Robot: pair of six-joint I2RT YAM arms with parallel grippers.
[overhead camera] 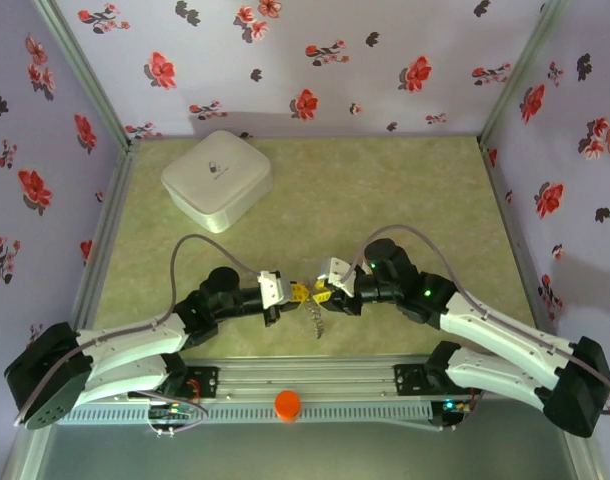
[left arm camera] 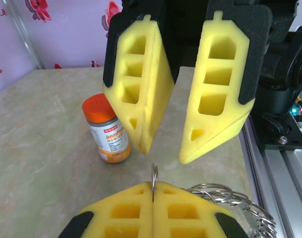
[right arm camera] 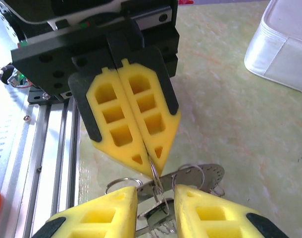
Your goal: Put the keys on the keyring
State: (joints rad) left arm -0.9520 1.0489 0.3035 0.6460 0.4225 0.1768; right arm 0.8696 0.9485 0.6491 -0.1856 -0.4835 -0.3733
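My left gripper is shut on the edge of a thin silver keyring, held upright between its yellow pads. From the ring hangs a bunch of more split rings and a flat, holed metal plate. Facing it, my right gripper is open, its fingers either side of the ring and of a flat silver piece that may be a key. I cannot make out the keys' coloured heads. In the top view the two grippers meet tip to tip at the table's near middle, the bunch dangling below.
An orange pill bottle stands on the table in front of the grippers, near the front rail. A white square box sits at the back left. Flowered walls close in the table on three sides.
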